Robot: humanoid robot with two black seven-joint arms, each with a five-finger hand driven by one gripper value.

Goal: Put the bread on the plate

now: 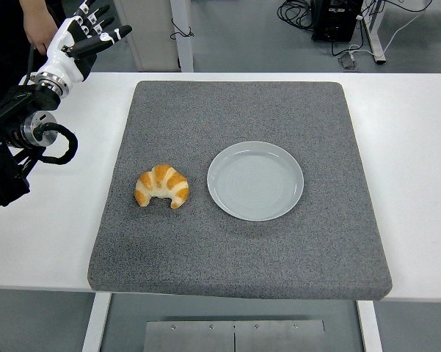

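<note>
A golden croissant (pixel 161 186) lies on the grey mat (pixel 235 88), left of centre. An empty pale grey plate (pixel 255 180) sits on the mat just right of it, a small gap between them. My left hand (pixel 84 38) is raised at the far left corner of the table, well behind and left of the croissant. Its fingers are spread and it holds nothing. The right arm is out of view.
The white table (pixel 403 117) extends around the mat on all sides but the front. A person's hand (pixel 38 26) shows at the top left, just behind my left hand. Cables and a black box lie on the floor beyond the table.
</note>
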